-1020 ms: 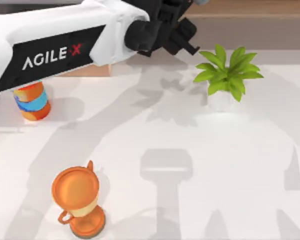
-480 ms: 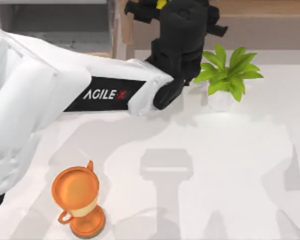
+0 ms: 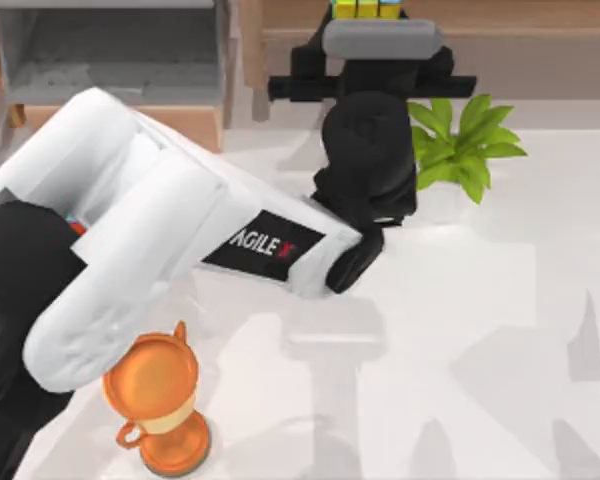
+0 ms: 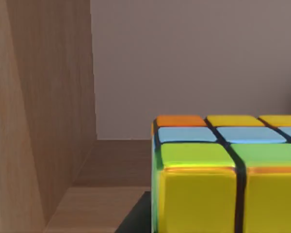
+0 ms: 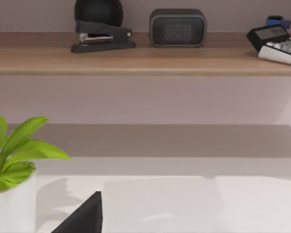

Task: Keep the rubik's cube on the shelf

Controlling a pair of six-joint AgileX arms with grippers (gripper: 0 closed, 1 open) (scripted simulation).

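Legible text: one marking, on the left arm.
White capitals "AGILE" (image 3: 263, 243) followed by a red "X" stand on a black panel on the white forearm shell of the left arm (image 3: 150, 215), top view, well back from its fingers toward the arm's base. The black calculator (image 5: 267, 35) and dark grey speaker (image 5: 177, 27) on the upper ledge carry nothing readable.

My white worktop (image 3: 460, 330) carries a potted plant (image 3: 458, 150), and an orange trophy (image 3: 158, 400) stands well apart from it. Behind the plant runs the wooden shelf (image 3: 520, 15), where my left gripper holds the rubik's cube (image 3: 363, 8) (near a wooden side wall).
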